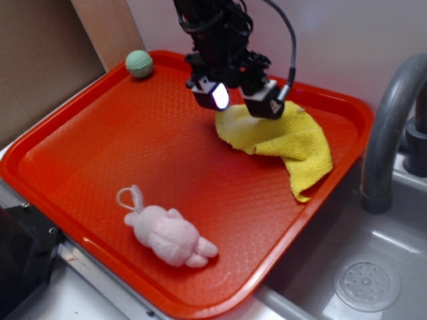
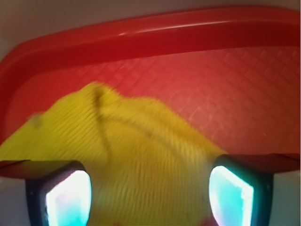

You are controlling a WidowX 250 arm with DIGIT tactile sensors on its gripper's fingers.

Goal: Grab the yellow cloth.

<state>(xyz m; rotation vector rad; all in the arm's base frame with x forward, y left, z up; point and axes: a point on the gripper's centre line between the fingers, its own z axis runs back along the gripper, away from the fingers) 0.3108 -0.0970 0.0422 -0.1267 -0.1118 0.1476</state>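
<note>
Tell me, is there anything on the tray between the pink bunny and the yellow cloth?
No. In the exterior view, only bare red tray lies between the pink bunny and the yellow cloth.

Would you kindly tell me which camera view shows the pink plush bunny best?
The exterior view: the pink plush bunny lies fully visible on the red tray, near its front edge. The wrist view does not show it, only the yellow cloth between the fingers.

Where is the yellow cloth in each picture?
Exterior view: the yellow cloth lies crumpled at the right side of the red tray, under the open end effector.
Wrist view: the yellow cloth fills the lower middle, between the end effector fingers.
Shared landmark: the red tray's raised rim.
</note>
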